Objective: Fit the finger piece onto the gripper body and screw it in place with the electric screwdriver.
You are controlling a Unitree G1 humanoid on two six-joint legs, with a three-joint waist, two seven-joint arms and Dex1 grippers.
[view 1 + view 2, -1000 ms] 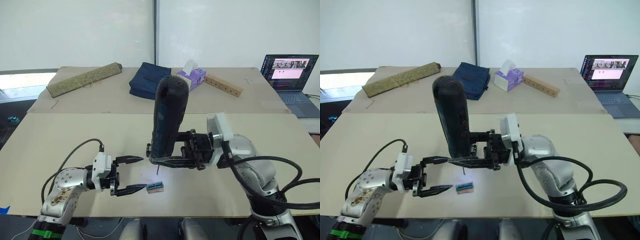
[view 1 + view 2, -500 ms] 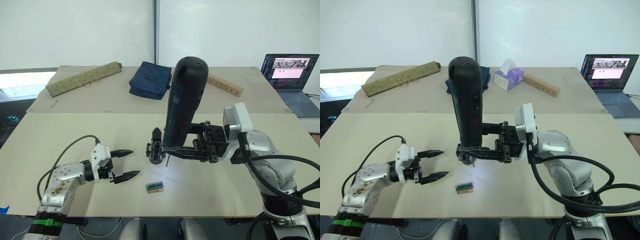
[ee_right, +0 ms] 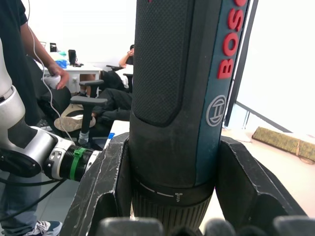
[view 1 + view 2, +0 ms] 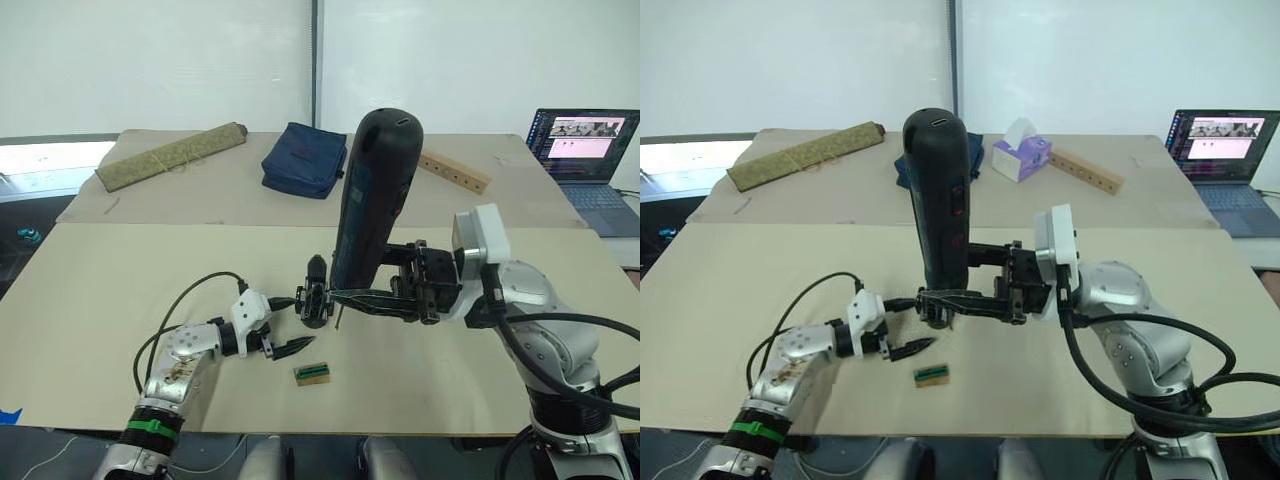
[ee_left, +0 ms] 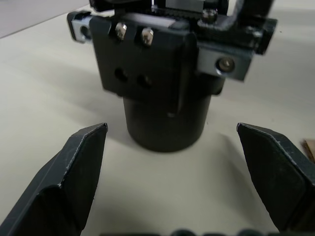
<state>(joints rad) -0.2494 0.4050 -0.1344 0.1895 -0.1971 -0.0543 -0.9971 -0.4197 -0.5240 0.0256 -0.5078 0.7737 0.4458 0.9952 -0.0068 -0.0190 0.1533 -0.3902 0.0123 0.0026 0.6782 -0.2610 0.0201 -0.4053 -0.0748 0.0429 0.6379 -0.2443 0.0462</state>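
Laptop (image 4: 585,143), tissue box (image 4: 1021,157) and blue pouch (image 4: 304,160) lie behind the electric screwdriver (image 4: 373,195).

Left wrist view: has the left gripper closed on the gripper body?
No. The left gripper is open, its fingers standing apart on either side of the gripper body.

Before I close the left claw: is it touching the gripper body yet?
Apart. The left wrist view shows the left claw open, bare table between each finger and the round base of the gripper body.

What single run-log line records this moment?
right gripper: shut on electric screwdriver, upright | left gripper: open beside gripper body
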